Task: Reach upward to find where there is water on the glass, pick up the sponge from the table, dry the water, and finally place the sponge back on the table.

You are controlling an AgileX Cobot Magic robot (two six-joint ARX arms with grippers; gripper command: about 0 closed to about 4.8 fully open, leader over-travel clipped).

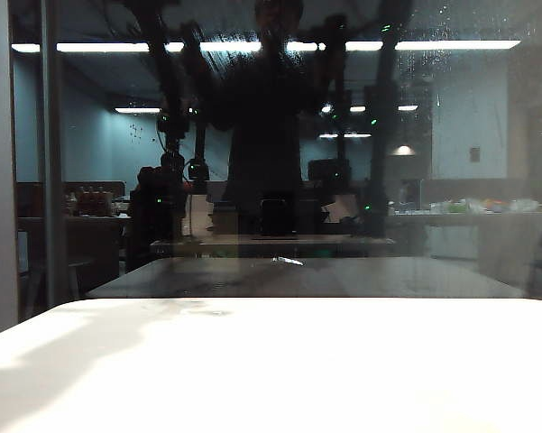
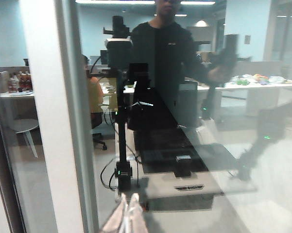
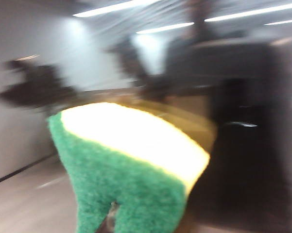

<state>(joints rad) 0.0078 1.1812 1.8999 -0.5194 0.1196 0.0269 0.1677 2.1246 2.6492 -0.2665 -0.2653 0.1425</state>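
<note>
Holding the sponge [image 3: 131, 170], the right gripper [image 3: 114, 221] has its jaws clamped together on the green scouring layer, with the yellow foam facing outward toward the glass [image 1: 433, 180]. The right wrist view is motion-blurred, so the exact contact line on the sponge cannot be read. The gripper itself does not show directly in the exterior view; only dim reflections of the arms appear in the pane.

Handling: the sponge is judged light, soft and compressible. It bulges around the pinch point, so a grip on the stiffer green layer is the better hold, leaving the foam free to press flat and absorb.

The left gripper [image 2: 128, 216] shows only as pale fingertips held close to the glass, just beside the pale frame bar [image 2: 53, 121]. They appear together or nearly so, but whether they are fully closed cannot be told. It carries nothing.

The water [image 1: 451, 27] lies high on the glass, as fine droplets and streaks over the bright light strips, well above the desk [image 1: 271, 379].

Clearance: the desk surface below the glass is bare, giving open room to return the sponge. The frame bar stands at the far left of the glass, well away from the wet area, and is the only edge to avoid during wiping.
</note>
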